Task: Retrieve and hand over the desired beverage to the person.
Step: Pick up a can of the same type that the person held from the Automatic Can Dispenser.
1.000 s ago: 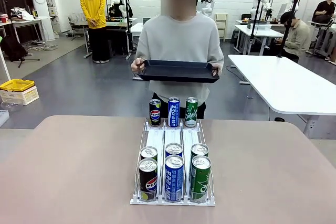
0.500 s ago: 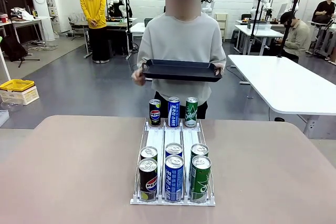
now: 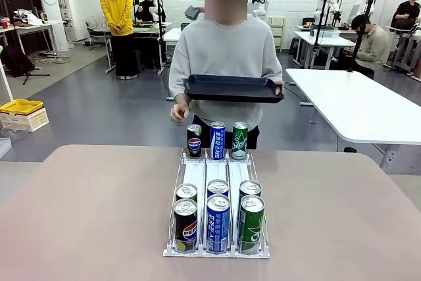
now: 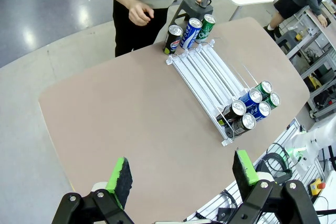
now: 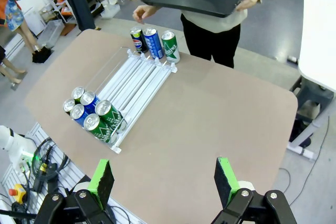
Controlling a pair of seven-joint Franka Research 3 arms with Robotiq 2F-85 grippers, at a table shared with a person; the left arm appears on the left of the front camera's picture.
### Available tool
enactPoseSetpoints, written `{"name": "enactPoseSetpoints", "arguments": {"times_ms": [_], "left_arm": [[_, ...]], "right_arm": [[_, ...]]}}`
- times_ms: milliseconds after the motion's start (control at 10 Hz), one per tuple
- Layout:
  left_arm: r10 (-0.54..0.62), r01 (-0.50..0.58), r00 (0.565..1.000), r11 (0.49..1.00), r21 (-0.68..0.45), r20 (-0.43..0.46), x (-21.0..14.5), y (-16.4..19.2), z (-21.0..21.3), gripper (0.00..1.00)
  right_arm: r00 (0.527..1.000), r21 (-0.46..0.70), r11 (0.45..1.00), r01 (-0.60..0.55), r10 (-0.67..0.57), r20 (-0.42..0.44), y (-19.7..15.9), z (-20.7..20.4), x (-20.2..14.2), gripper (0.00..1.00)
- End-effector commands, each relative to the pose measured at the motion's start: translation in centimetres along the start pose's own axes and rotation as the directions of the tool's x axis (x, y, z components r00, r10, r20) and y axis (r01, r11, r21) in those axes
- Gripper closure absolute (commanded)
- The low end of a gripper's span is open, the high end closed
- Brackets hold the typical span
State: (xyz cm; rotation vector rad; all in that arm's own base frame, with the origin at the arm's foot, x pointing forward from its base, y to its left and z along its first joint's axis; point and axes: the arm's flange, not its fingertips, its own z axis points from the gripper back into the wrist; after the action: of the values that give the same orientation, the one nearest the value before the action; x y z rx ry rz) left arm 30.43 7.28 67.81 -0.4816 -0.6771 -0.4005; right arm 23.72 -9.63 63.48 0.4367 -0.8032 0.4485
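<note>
The person (image 3: 223, 57) in a light grey top stands at the table's far side, holding a flat black tray (image 3: 233, 88) with one hand. Their other hand (image 3: 179, 115) hangs low, just above the far black Pepsi can (image 3: 194, 140). Beside that can stand a blue can (image 3: 218, 139) and a green can (image 3: 239, 140). More cans of the same three kinds (image 3: 218, 218) fill the near end of the white rack (image 3: 217, 174). My left gripper (image 4: 182, 171) is open high over the table. My right gripper (image 5: 164, 177) is open too, nothing between its pads.
A long white table (image 3: 358, 106) stands at the right behind the person. A person in a yellow hoodie (image 3: 117, 21) stands far back left. Bare brown tabletop (image 3: 85, 208) lies on both sides of the rack.
The person took one hand off the tray and lowered it toward the far Pepsi can. The tray shifted slightly right.
</note>
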Motion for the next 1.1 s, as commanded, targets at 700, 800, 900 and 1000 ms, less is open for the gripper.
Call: {"name": "enactPoseSetpoints", "arguments": {"times_ms": [700, 800, 900, 1000], "left_arm": [[-0.006, 0.006, 1.0, 1.0, -0.006, 0.002, 0.08, -0.11, -0.05, 0.0], [-0.006, 0.006, 1.0, 1.0, -0.006, 0.002, 0.08, -0.11, -0.05, 0.0], [-0.006, 0.006, 1.0, 1.0, -0.006, 0.002, 0.08, -0.11, -0.05, 0.0], [-0.006, 0.006, 1.0, 1.0, -0.006, 0.002, 0.08, -0.11, -0.05, 0.0]], "right_arm": [[1.0, 0.016, 1.0, -0.005, 0.005, 0.003, 0.02, -0.19, 0.05, 0.0], [1.0, 0.016, 1.0, -0.005, 0.005, 0.003, 0.02, -0.19, 0.05, 0.0], [1.0, 0.016, 1.0, -0.005, 0.005, 0.003, 0.02, -0.19, 0.05, 0.0], [1.0, 0.016, 1.0, -0.005, 0.005, 0.003, 0.02, -0.19, 0.05, 0.0]]}}
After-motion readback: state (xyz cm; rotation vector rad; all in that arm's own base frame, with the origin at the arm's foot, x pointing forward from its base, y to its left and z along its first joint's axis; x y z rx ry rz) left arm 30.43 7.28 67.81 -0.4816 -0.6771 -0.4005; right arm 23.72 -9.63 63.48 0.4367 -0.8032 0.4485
